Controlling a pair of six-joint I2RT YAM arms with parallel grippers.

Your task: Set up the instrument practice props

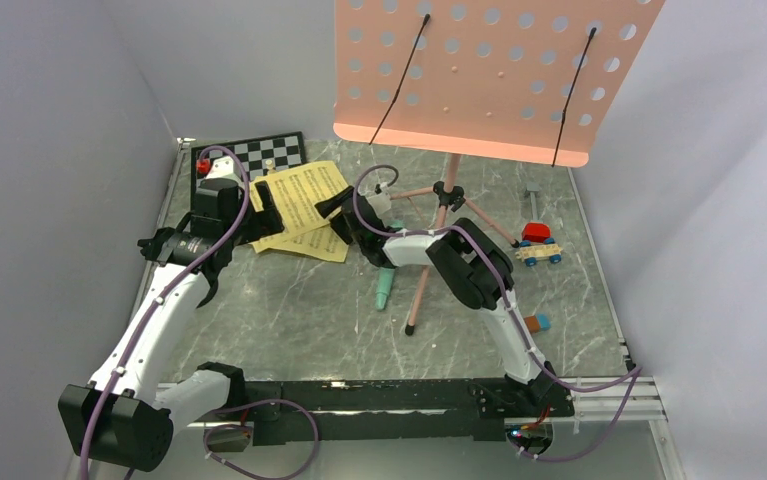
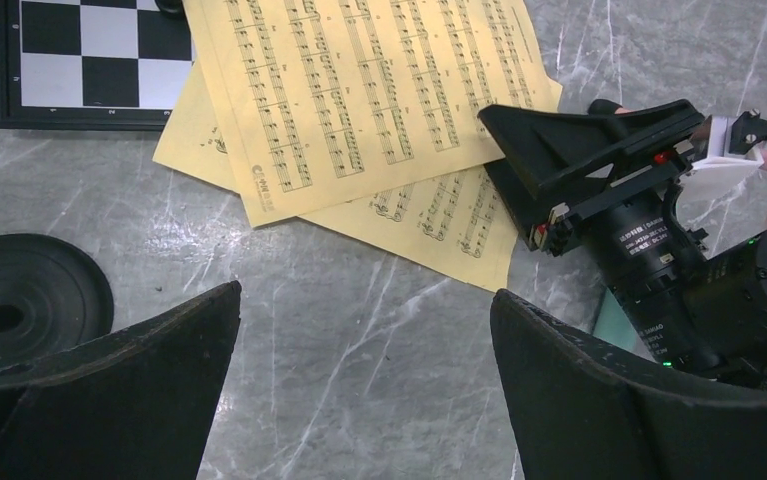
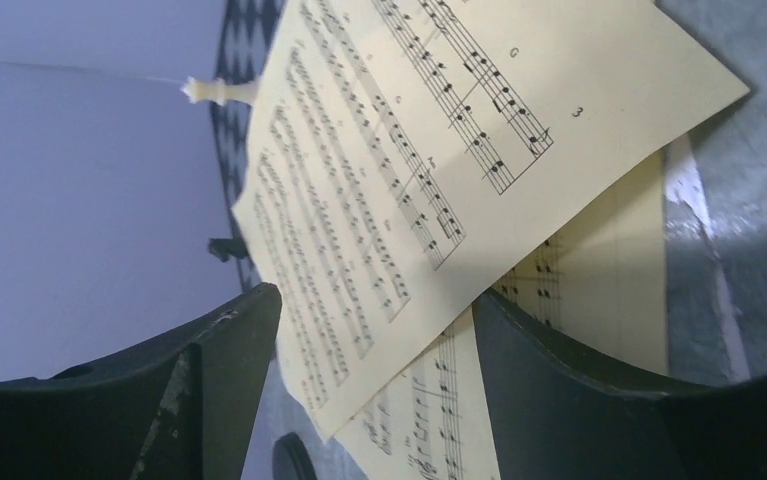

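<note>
While the spread right end effector (image 3: 369,300) frames the edge of the sheet-music pages (image 3: 379,180), the left end effector (image 2: 364,295) hovers spread nearby. The likely next move is pinching one page for the pink music stand (image 1: 479,75).

A grey marbled tabletop (image 1: 289,320) veined in white fills the top view. It is boxed in by plain, pale lavender-grey panels: a wall at nine o'clock (image 1: 49,150), a wall at twelve o'clock (image 1: 249,60) and a wall at three o'clock (image 1: 719,200). A thin metal strip (image 1: 602,270) edges the table's three o'clock side, and the soft, even light leaves only faint shadows on the surface.
</note>
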